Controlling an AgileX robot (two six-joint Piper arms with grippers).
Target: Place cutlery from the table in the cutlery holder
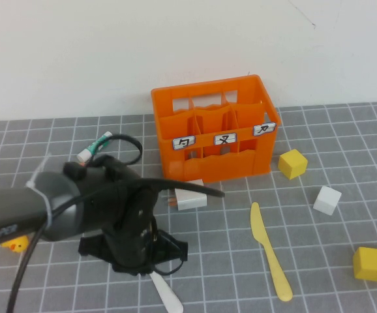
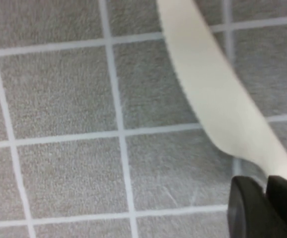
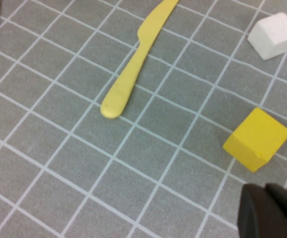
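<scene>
Your left pincer [image 1: 150, 266] hangs low over the white knife [image 2: 218, 94] on the surface [image 1: 332, 130], right pincer [image 3: 272, 213] near a yellow cube [image 3: 133, 64]; I cannot tell either's state

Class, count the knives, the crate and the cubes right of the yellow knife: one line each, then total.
Knives: 2, white knife, yellow knife
Crate: 1
Cubes: 3, yellow cube, white cube, yellow cube
Total: 6
Left pincer over white knife; right pincer near yellow cube.
</scene>
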